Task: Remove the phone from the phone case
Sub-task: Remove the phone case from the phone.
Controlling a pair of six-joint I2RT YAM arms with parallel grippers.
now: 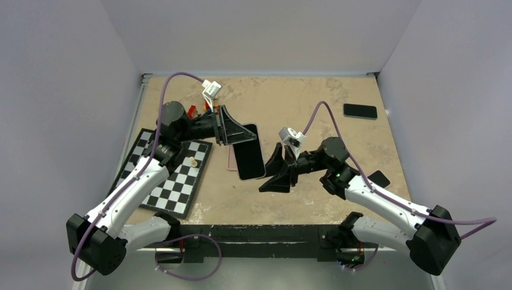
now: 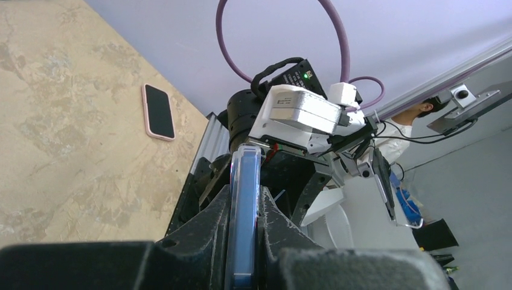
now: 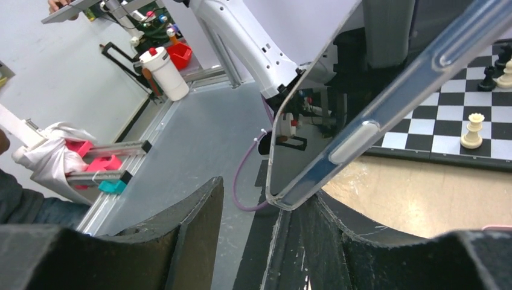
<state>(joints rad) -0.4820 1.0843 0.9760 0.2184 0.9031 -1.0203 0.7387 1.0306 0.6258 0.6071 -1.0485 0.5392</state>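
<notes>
The phone (image 1: pixel 249 158) has a dark screen and sits in a clear case. It is held above the table, tilted. My left gripper (image 1: pixel 243 133) is shut on its upper end. In the left wrist view the blue phone edge (image 2: pixel 244 229) stands edge-on between the two black fingers (image 2: pixel 208 232). My right gripper (image 1: pixel 269 174) is open at the phone's lower right corner. In the right wrist view the case corner (image 3: pixel 288 194) rests by the inner face of the right finger (image 3: pixel 338 241). The left finger (image 3: pixel 181 235) stands apart from it.
A chessboard (image 1: pixel 175 181) with a white piece (image 1: pixel 192 162) lies at the left under my left arm. Something pink (image 1: pixel 230 161) lies on the table under the held phone. Another phone (image 1: pixel 360 111) lies at the far right. A dark flat object (image 1: pixel 380 179) lies by my right arm.
</notes>
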